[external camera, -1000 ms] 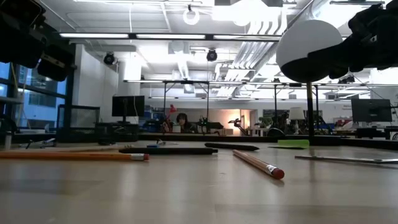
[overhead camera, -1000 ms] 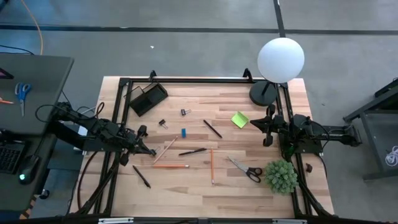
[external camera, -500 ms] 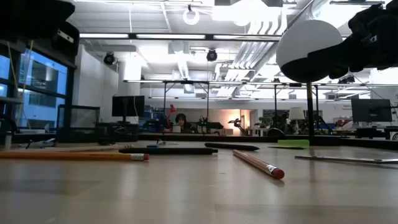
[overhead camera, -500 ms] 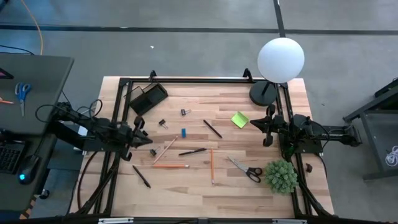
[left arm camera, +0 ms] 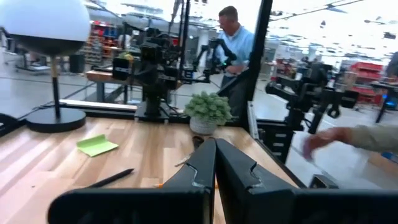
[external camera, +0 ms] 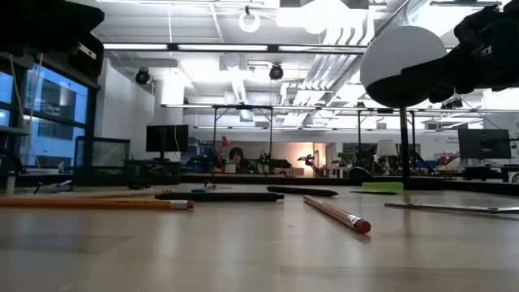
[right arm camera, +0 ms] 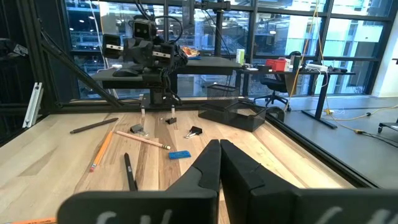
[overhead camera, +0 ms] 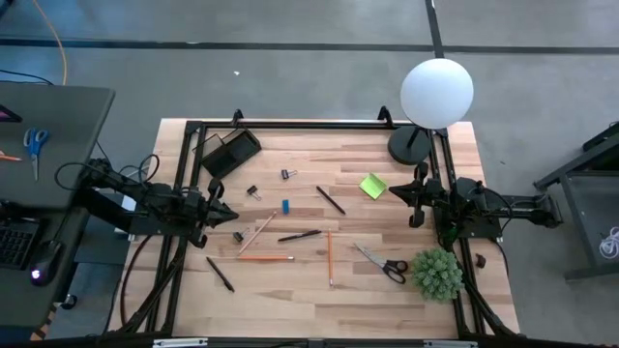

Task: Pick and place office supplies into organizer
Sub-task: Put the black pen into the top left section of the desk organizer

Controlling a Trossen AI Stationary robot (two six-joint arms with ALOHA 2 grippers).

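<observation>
Office supplies lie spread over the wooden worktop point(overhead camera: 387, 300), none of them in the black organizer point(overhead camera: 229, 153) at the far left corner. Black pens point(overhead camera: 300, 235), orange pencils point(overhead camera: 264, 258), small binder clips point(overhead camera: 288, 174), a blue eraser point(overhead camera: 285, 206), a green sticky-note pad point(overhead camera: 372, 185) and black-handled scissors point(overhead camera: 380, 262) mostly rest apart from each other. The left pincer point(overhead camera: 225, 215) hangs at the left edge, near one binder clip, its fingers pressed together and holding nothing. The right pincer point(overhead camera: 418, 197) waits at the right edge, near the lamp base point(overhead camera: 409, 145), also closed and empty.
</observation>
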